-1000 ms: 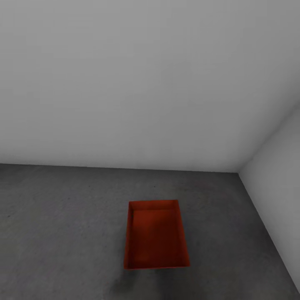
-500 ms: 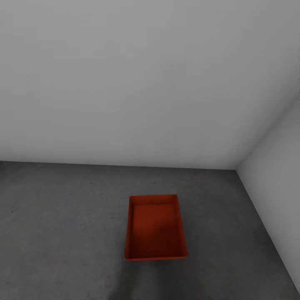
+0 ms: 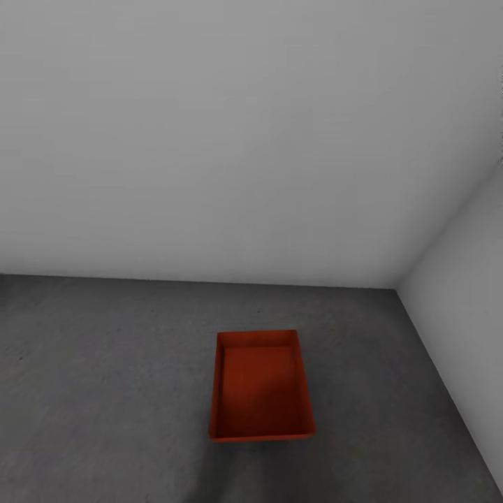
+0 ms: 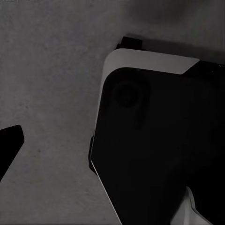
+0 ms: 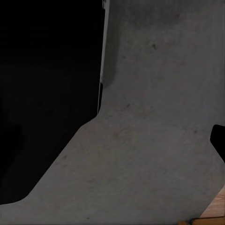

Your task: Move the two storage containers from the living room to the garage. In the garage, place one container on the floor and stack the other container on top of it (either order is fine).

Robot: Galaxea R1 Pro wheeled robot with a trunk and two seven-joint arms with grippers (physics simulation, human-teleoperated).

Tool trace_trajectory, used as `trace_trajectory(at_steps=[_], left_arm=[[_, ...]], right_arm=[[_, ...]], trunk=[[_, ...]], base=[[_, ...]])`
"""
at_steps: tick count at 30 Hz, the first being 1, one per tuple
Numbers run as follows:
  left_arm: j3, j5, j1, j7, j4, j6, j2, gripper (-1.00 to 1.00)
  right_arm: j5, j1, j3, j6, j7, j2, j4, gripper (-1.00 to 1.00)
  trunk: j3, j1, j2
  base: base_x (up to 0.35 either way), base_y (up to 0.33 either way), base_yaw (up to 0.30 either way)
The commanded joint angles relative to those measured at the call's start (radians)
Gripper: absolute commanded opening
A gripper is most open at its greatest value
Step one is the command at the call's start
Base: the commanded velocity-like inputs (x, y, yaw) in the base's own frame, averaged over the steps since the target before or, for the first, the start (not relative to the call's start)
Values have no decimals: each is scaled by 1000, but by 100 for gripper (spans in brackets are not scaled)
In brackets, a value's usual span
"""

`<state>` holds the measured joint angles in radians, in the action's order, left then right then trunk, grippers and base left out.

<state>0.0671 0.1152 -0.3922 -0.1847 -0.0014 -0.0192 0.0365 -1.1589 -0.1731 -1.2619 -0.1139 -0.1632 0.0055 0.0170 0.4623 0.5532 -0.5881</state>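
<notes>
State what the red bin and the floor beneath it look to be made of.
Storage container: probably plastic, with a matte orange-red finish, thin even walls and no gloss. Floor: likely concrete, dark grey, rough and mottled. This is a simulator's render, so both are guesses.

Corner of a bare room: plain grey-white back wall (image 3: 230, 140) meeting a side wall (image 3: 464, 300) at right; dark grey, mottled concrete floor (image 3: 105, 391) below. Soft, even light. Sliver of light wood flooring (image 5: 216, 210) at one edge.
</notes>
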Motion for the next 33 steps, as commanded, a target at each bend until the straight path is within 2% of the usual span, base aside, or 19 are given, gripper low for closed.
trace_trajectory(at_steps=[1, 12, 24, 33], left_arm=[[6, 4, -1, -2, 0, -2, 0, 100], [7, 6, -1, -4, 0, -3, 0, 100], [7, 6, -1, -4, 0, -4, -1, 100], [7, 6, -1, -3, 0, -4, -1, 100]], right_arm=[[-8, 0, -8, -3, -1, 1, 1, 100], [-8, 0, -8, -3, -1, 1, 1, 100], [-8, 0, -8, -3, -1, 1, 1, 100], [-8, 0, -8, -3, -1, 1, 1, 100]], trunk=[[-1, 0, -1], [-18, 0, -1], [-37, 0, -1], [-45, 0, -1]], base=[[0, 0, 0], [-8, 0, 0], [-279, 0, 0], [-51, 0, 0]])
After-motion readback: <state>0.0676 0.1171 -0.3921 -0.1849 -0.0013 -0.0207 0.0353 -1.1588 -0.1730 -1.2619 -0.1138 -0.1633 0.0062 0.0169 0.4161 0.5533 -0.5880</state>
